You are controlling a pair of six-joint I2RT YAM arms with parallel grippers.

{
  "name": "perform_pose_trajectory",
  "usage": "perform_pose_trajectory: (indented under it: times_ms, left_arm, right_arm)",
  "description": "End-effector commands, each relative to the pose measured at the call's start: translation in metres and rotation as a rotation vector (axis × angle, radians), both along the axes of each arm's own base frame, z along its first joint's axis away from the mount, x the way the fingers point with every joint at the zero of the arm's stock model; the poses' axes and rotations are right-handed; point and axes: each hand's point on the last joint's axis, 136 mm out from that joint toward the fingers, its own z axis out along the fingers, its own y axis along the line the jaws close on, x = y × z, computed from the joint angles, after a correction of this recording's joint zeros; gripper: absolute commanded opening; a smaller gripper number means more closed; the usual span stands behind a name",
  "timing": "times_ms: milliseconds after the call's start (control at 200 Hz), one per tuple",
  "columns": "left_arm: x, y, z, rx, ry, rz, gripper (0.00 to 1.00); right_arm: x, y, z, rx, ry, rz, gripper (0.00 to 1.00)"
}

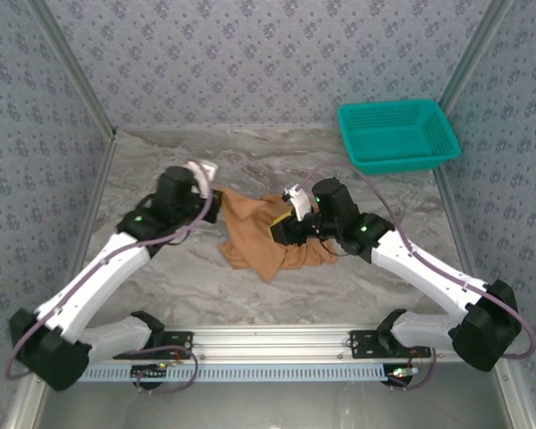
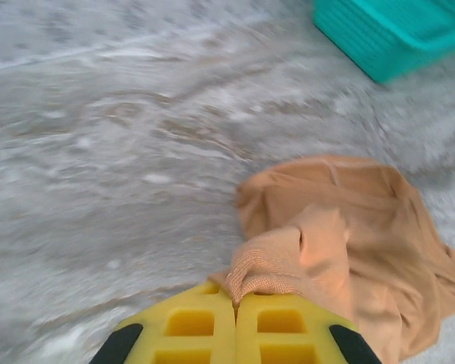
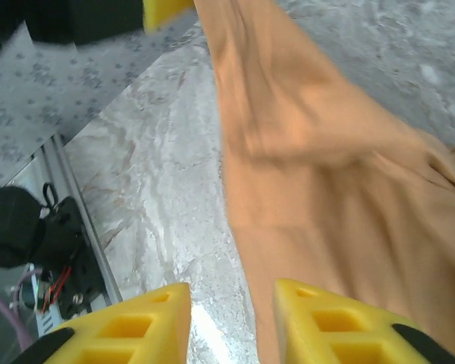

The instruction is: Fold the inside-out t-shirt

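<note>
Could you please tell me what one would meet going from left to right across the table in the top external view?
Left gripper → inside-out t-shirt, whose left edge it pinches → teal basket at the far right.

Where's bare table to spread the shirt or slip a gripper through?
Free: rear of the table, between back wall and t-shirt, left of the teal basket; also the near strip between t-shirt and rail. Crowded: centre, where the left gripper pinches the t-shirt and the right gripper stands open over its edge.
</note>
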Motion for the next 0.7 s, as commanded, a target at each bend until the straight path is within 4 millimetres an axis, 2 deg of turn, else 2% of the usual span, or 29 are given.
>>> perform_pose_trajectory:
  times_ms: [0,45,105,180,300,375,500,630,695]
  left_arm:
    - [-0.019,0.037,-0.015,-0.059,0.099,0.133,0.0]
    - [-0.022,0.043,-0.017,-0.081,0.104,0.148,0.0]
    - [-0.023,0.047,-0.019,-0.099,0.112,0.161,0.0]
    - [-0.022,0.051,-0.024,-0.106,0.125,0.176,0.0]
    - [-0.021,0.053,-0.025,-0.107,0.125,0.179,0.0]
    - [-0.019,0.055,-0.023,-0.115,0.118,0.185,0.0]
    - [-0.017,0.055,-0.021,-0.119,0.112,0.186,0.0]
    - [-0.017,0.054,-0.023,-0.121,0.114,0.185,0.0]
    - [-0.017,0.054,-0.022,-0.125,0.112,0.182,0.0]
  right_arm:
    - [-0.003,-0.012,0.001,-0.013,-0.007,0.009,0.42]
    - [0.009,-0.021,-0.002,-0.011,0.003,-0.057,0.45]
    - [0.033,-0.042,-0.017,-0.039,0.046,-0.207,0.46]
    - [0.064,-0.081,-0.047,-0.119,0.135,-0.427,0.46]
    - [0.09,-0.128,-0.091,-0.276,0.215,-0.632,0.47]
    - [0.102,-0.137,-0.11,-0.3,0.263,-0.679,0.47]
    - [0.119,-0.133,-0.135,-0.329,0.326,-0.684,0.48]
    - [0.128,-0.136,-0.166,-0.407,0.365,-0.697,0.48]
    - [0.132,-0.137,-0.175,-0.426,0.366,-0.705,0.47]
